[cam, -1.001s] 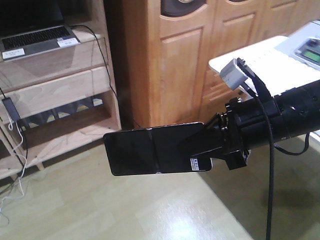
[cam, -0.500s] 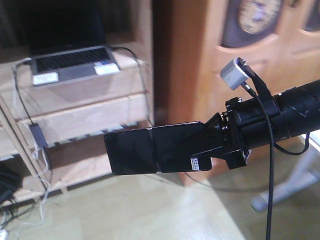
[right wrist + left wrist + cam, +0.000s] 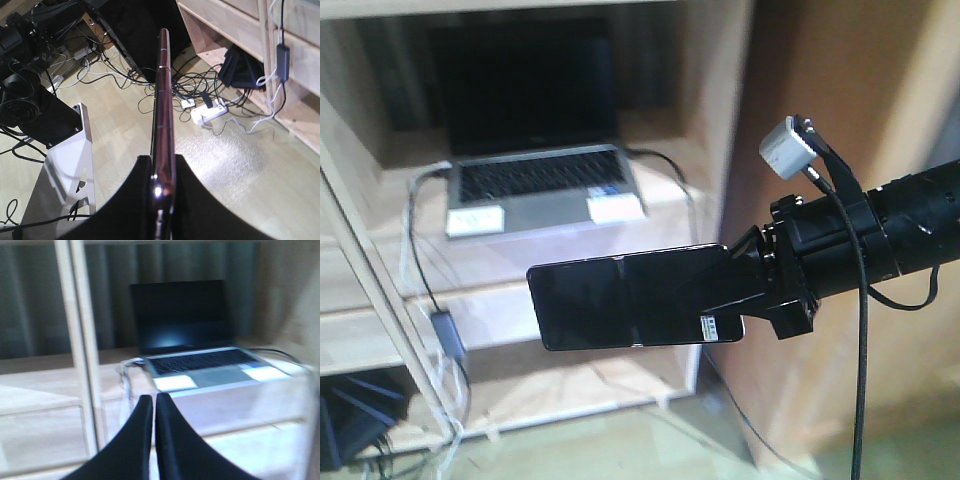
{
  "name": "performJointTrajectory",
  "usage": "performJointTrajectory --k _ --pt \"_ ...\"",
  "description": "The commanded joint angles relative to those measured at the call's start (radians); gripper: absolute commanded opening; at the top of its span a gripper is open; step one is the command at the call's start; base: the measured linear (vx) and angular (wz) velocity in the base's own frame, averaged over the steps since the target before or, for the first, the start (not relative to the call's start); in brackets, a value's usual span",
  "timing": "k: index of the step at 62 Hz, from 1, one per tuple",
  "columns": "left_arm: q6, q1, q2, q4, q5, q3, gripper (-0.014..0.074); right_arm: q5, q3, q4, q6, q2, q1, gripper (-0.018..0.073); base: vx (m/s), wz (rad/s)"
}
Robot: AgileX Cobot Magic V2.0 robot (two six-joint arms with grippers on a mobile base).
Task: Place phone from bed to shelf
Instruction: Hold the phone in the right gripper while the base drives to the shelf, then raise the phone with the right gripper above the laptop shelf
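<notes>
The phone (image 3: 625, 298), a glossy black slab with a small white sticker near its right end, hangs level in the air in front of the shelf (image 3: 560, 245). My right gripper (image 3: 715, 290) is shut on the sticker end. In the right wrist view the phone (image 3: 164, 95) shows edge-on with a pinkish rim, pinched between the two black fingers of the right gripper (image 3: 163, 161). My left gripper (image 3: 153, 398) is shut with nothing in it, pointing at the shelf (image 3: 45, 390). The bed is out of view.
A grey laptop (image 3: 535, 185) with white labels stands open on the pale-wood board behind the phone, seen also as the laptop (image 3: 200, 362). Cables and a black adapter (image 3: 448, 330) hang by a shelf post (image 3: 370, 290). A power strip (image 3: 207, 112) lies on the floor. A brown cabinet (image 3: 840, 110) stands to the right.
The whole view has swung towards the shelf: the laptop and boards have shifted right and grown larger behind the phone. The phone sits unchanged in the right gripper.
</notes>
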Motion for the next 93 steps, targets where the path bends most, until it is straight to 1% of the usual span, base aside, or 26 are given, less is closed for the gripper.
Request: performJointTrajectory --k 1,45,67,93 --pt "-0.003 -0.002 -0.004 -0.009 -0.077 -0.025 0.0001 0.081 -0.027 0.088 -0.007 -0.034 0.002 -0.0001 0.37 0.3" --pt "-0.003 -0.002 -0.004 -0.009 -0.077 -0.025 0.0001 0.079 -0.027 0.088 -0.007 -0.034 0.002 -0.0001 0.28 0.25" --pt "-0.003 -0.002 -0.004 -0.009 -0.077 -0.025 0.0001 0.079 -0.027 0.088 -0.007 -0.034 0.002 -0.0001 0.14 0.0" --pt "-0.003 -0.002 -0.004 -0.009 -0.077 -0.025 0.0001 0.081 -0.027 0.088 -0.007 -0.034 0.002 -0.0001 0.03 0.0"
